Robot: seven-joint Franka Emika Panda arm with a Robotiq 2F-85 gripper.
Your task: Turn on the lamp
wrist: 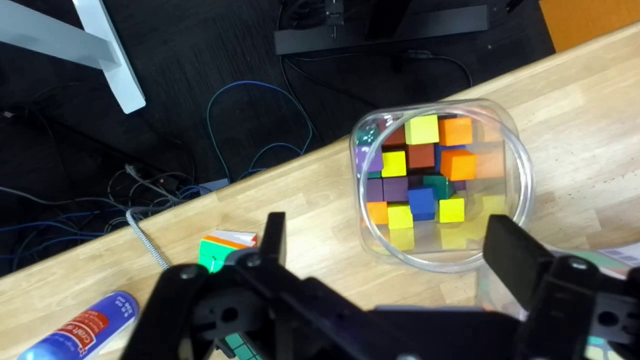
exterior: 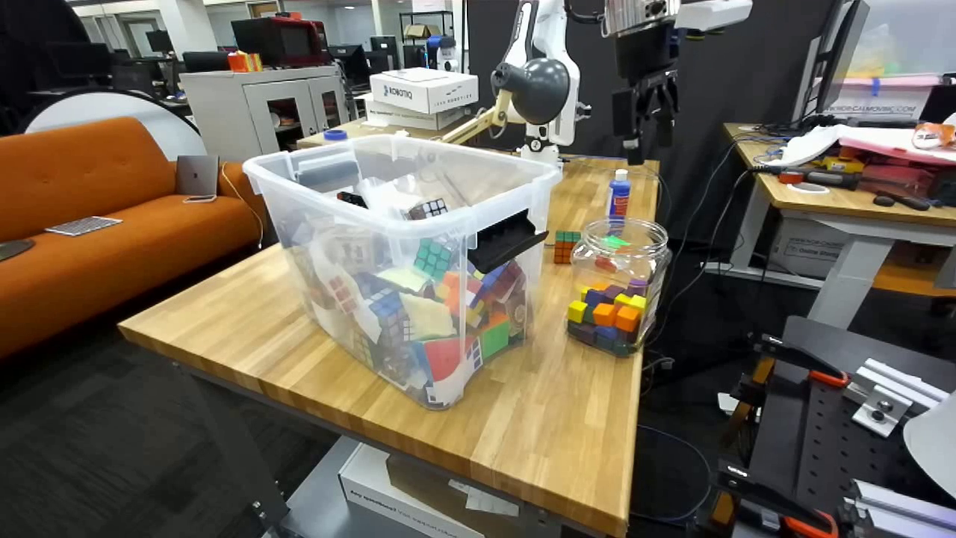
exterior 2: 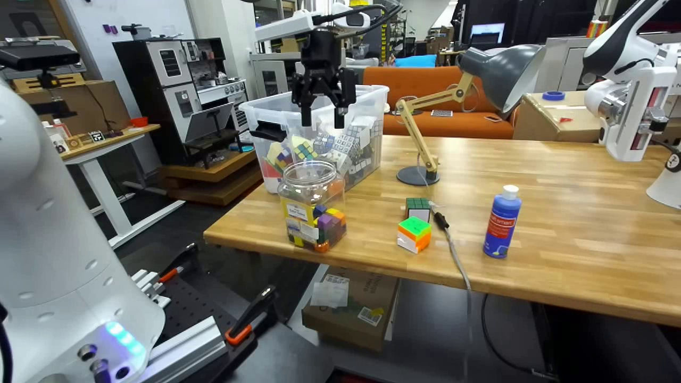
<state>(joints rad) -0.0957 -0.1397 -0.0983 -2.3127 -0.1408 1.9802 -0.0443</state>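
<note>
Jar (exterior 2: 304, 192) below centre and blue bottle (exterior 2: 501, 223) at lower right stood near the front edge of the table (exterior 2: 558, 191) in an exterior view. At upper centre the gripper (exterior 2: 323, 118) hung, jaws spread well apart. Farther back, the lamp (exterior 2: 495, 77) stood at upper right, an orange sofa (exterior 2: 455, 127) behind.

The black claw (wrist: 385, 218) is holding its two fingers (wrist: 273, 240) well apart. Beyond them, a clear jar (wrist: 447, 267) is standing on the desk (wrist: 310, 205), showing blocks (wrist: 421, 156) inside — yellow, orange, purple, blue. A green-topped puzzle cube (wrist: 212, 255) is peeking out beside one finger; a blue bottle (wrist: 82, 330) is showing lower left.
</note>
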